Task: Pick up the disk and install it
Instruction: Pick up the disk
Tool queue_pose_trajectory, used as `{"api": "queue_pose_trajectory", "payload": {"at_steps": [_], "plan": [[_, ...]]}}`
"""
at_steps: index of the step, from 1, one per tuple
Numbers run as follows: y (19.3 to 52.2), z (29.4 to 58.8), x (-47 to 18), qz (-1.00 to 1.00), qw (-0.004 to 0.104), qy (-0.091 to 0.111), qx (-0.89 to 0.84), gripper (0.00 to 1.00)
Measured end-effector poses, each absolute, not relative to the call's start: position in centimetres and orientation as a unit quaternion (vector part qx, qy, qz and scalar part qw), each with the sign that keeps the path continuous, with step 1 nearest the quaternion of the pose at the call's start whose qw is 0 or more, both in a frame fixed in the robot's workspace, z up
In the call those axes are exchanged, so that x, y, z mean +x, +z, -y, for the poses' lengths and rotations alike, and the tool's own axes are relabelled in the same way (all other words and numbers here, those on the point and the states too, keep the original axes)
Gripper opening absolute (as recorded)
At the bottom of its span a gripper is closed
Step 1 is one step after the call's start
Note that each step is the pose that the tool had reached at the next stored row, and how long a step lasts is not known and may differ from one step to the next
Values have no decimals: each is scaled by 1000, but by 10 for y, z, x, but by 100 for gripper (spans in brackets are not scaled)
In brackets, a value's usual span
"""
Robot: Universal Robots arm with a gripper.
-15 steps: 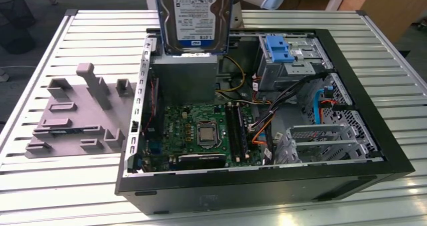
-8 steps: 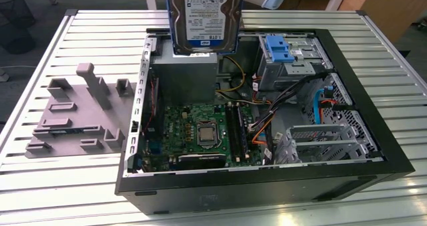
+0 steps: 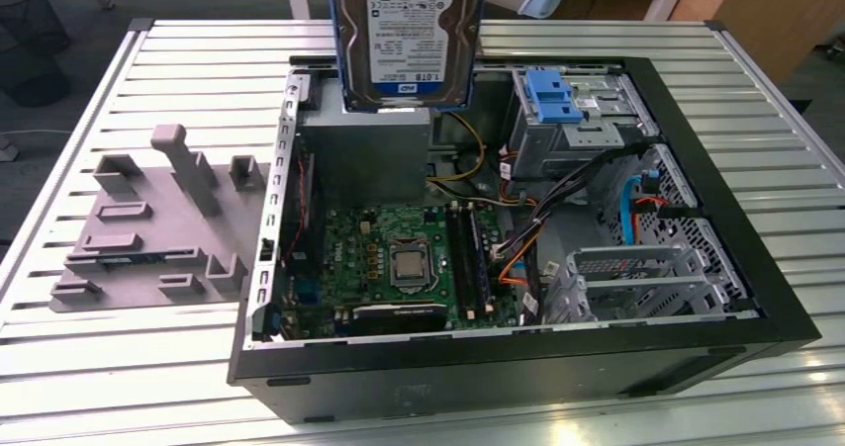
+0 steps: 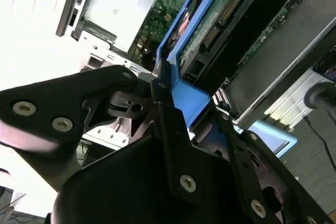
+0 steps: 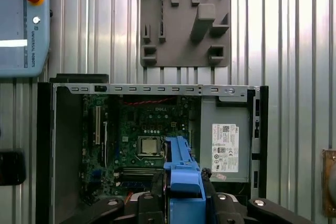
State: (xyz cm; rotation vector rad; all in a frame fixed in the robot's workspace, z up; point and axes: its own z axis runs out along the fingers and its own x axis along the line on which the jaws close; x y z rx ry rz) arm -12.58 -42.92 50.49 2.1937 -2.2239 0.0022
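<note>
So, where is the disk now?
In the exterior view the disk hangs upright at top centre, over the grey box inside the open case. The second wrist view shows its blue carrier in the jaws.

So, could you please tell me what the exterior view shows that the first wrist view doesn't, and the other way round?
The exterior view adds the disk's labelled face, upright above the case, and the blue latch inside it. The first wrist view adds the pendant with its red button, the white sticker on the grey box, and the end effector shut on the disk's blue edge. Both show the open case, its motherboard and the grey fixture beside it on the slatted table.
</note>
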Motion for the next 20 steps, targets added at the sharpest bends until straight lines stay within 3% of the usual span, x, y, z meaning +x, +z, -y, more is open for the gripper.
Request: {"api": "queue_pose_trajectory", "payload": {"at_steps": [20], "plan": [[504, 436, -101, 712, 9, 1, 702, 37]]}}
